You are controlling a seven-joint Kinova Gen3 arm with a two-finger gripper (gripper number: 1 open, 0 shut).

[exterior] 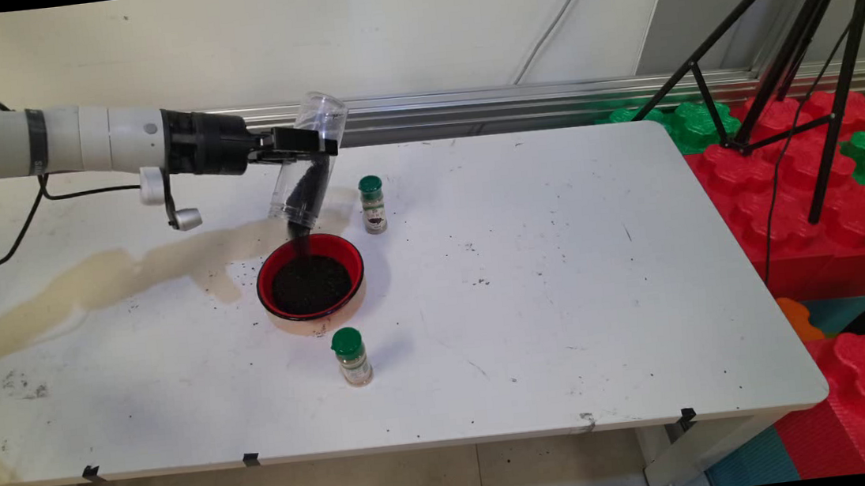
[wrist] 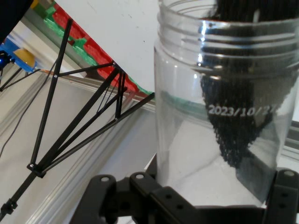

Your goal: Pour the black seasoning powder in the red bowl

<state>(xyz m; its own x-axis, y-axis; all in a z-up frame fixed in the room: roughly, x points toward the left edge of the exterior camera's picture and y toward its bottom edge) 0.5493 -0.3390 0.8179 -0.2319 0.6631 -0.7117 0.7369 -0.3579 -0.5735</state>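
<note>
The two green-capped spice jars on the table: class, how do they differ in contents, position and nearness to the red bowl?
The far spice jar holds dark contents; the near spice jar holds pale, tan contents. The far jar stands beyond the red bowl, to its right, close to the tilted clear jar held by the gripper; the near jar stands on the bowl's camera side. Both are upright, small, green-capped and untouched.

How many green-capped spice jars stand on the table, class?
2. One jar stands behind the red bowl, to its right; the other jar stands in front of the bowl. None seems hidden.
</note>
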